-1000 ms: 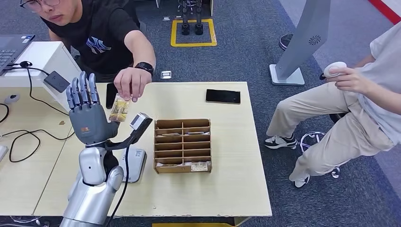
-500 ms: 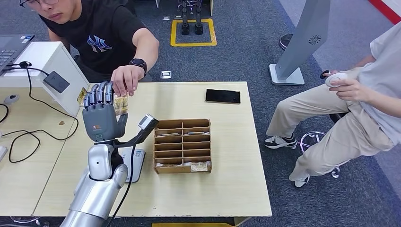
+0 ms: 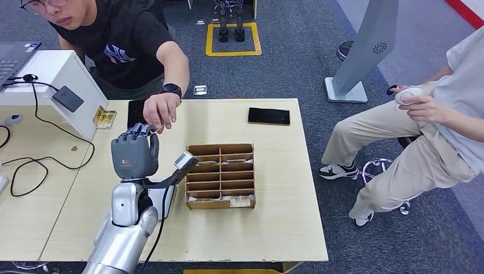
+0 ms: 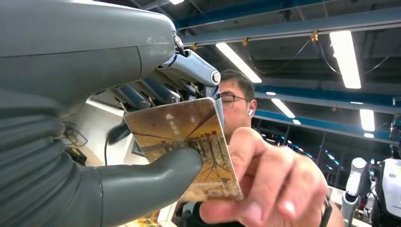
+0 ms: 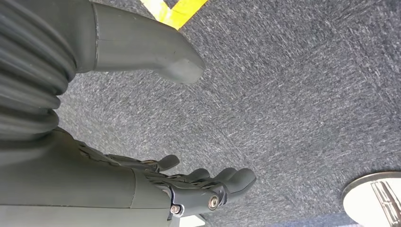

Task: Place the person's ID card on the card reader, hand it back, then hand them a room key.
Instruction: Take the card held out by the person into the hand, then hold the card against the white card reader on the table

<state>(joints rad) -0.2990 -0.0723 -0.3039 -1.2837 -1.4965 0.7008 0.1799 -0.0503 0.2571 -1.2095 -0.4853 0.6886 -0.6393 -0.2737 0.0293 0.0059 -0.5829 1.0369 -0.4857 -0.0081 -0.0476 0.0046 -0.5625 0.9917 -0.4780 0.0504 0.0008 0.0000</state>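
Observation:
My left hand [image 3: 134,155] is raised over the table's left part, fingers curled. In the left wrist view it pinches a brown picture card [image 4: 189,144] between its thumb [image 4: 156,177] and its darker fingers [image 4: 142,92]. The person's hand [image 3: 160,111] reaches over from the far side, and their fingers [image 4: 265,184] still hold the card's other end. The white card reader [image 3: 169,201] lies on the table beneath my forearm, partly hidden. A brown compartment box [image 3: 221,176] with room key cards stands just right of it. My right hand [image 5: 156,182] hangs over grey carpet, fingers apart and holding nothing.
A black phone [image 3: 269,116] lies at the table's far right and another dark phone [image 3: 133,109] by the person's hand. A small yellowish card [image 3: 105,117] rests beside the white monitor stand [image 3: 57,74]. Cables [image 3: 34,160] run over the left desk. A second person [image 3: 439,108] sits at the right.
My left hand moved right and lowered, its fingers curling from spread upright onto the card. The person's hand brought the card between my fingers.

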